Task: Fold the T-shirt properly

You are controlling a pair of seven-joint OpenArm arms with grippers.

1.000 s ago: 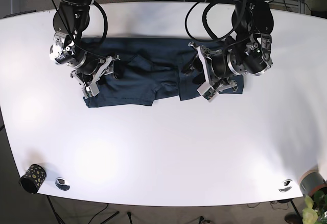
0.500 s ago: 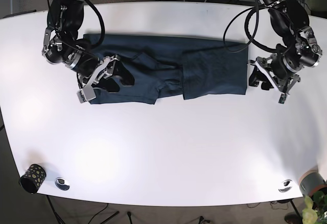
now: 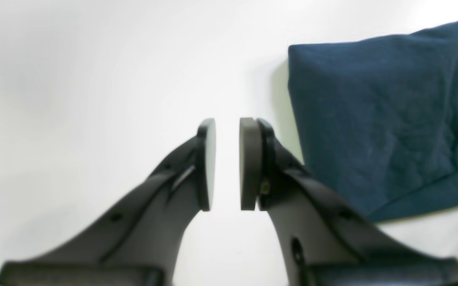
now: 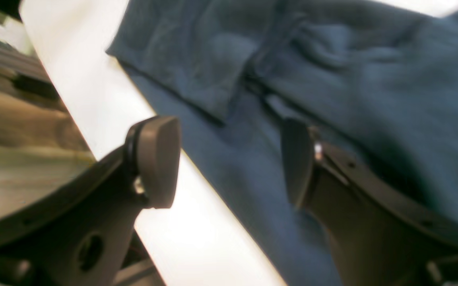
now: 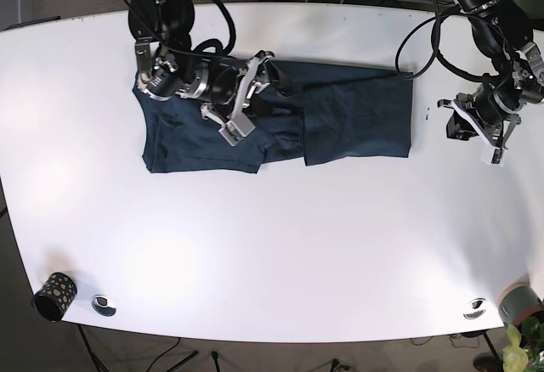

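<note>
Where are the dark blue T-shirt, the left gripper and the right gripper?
dark blue T-shirt [image 5: 357,121], base view, flat folded right half.
left gripper [image 3: 227,163], left wrist view, gap between pads.
right gripper [image 4: 231,161], right wrist view, gap between pads.

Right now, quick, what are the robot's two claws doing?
Left gripper: nearly closed, a small gap, empty, over the white table.
Right gripper: open, empty, above the dark blue cotton T-shirt.
</note>
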